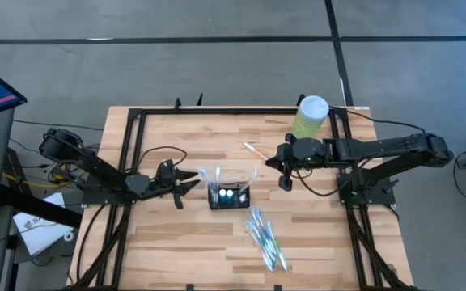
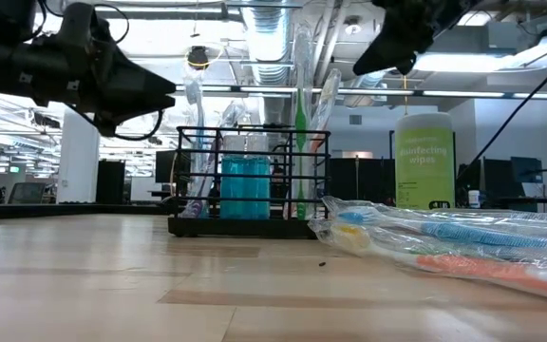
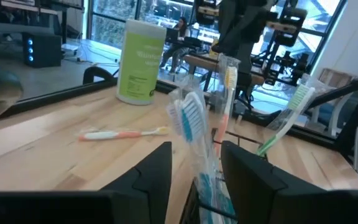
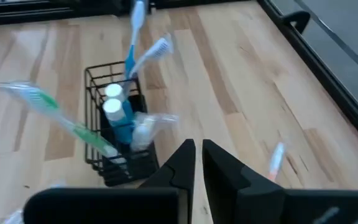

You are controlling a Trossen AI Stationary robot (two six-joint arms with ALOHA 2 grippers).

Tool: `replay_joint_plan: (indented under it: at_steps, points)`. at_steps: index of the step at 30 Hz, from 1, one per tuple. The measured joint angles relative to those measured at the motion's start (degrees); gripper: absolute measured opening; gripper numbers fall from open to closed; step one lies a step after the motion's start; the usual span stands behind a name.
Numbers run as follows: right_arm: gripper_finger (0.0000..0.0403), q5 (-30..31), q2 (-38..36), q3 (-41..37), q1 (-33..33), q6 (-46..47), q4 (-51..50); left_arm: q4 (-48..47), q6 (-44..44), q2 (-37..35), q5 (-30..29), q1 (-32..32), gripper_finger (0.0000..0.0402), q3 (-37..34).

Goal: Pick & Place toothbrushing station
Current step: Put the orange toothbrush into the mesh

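Observation:
The toothbrushing station (image 1: 229, 198) is a low black wire holder at the table's middle, its base flat on the wood. Several toothbrushes stand tilted in it, beside blue tubes with white caps (image 4: 114, 109). My left gripper (image 1: 191, 184) is open and level just left of the holder. In its wrist view the fingers (image 3: 160, 171) stand on either side of a wrapped blue-bristled toothbrush (image 3: 188, 118) that stands in the holder; they touch nothing. My right gripper (image 1: 285, 184) hangs shut above the table, right of the holder (image 4: 104, 155), slanting down with nothing between its fingers.
A loose orange-and-white toothbrush (image 1: 255, 149) lies on the wood behind the holder. Several wrapped toothbrushes (image 1: 267, 238) lie in a heap toward the near edge. A tall pale-green canister (image 1: 310, 115) stands at the far right. Black frame rails (image 1: 128, 162) run along the table's sides.

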Motion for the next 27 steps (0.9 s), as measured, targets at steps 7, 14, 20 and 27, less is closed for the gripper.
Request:
replay_joint_plan:
  at_steps: [7,14,20,27]
  points:
    - [0.0036,0.33,2.23,0.07,-5.01,0.88,-3.43,0.1,0.21,-0.04,-0.19,0.0,0.013,0.02]
    - [0.0043,0.15,9.56,-0.05,-8.17,-0.62,-3.92,0.44,4.5,-0.48,-2.49,0.38,0.0127,0.17]
    - [0.0041,0.15,14.04,0.0,-10.78,-0.36,-4.75,0.68,6.66,-3.67,-2.62,0.44,0.0127,0.17]
    - [0.0051,0.15,17.45,-0.11,-14.5,2.88,-4.29,0.32,7.68,-6.1,-2.07,-0.27,0.0127,0.17]
